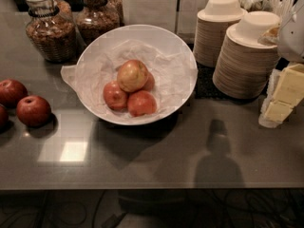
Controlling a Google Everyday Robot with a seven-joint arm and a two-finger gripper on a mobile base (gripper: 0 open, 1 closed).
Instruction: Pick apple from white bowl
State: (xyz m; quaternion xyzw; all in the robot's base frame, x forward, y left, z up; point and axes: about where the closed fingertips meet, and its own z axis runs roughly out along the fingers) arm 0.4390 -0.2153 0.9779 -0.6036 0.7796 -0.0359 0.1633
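yellow-gold apple [132,75] tops pile in white bowl [186,56]: firm, slick, likely rolls; take its sides. hand [292,32] at right edge, grip state: open, empty.

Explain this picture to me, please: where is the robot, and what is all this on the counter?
This single picture comes from the one camera, looking down on a grey counter. The pale rounded shape at the right edge is probably the robot's pincer, beside the stacked beige bowls, away from the fruit. In the middle stands a white bowl lined with paper, holding several apples; the big pale apple on top is the one to fetch, and it lies there untouched. Dark red apples lie left, glass jars behind.
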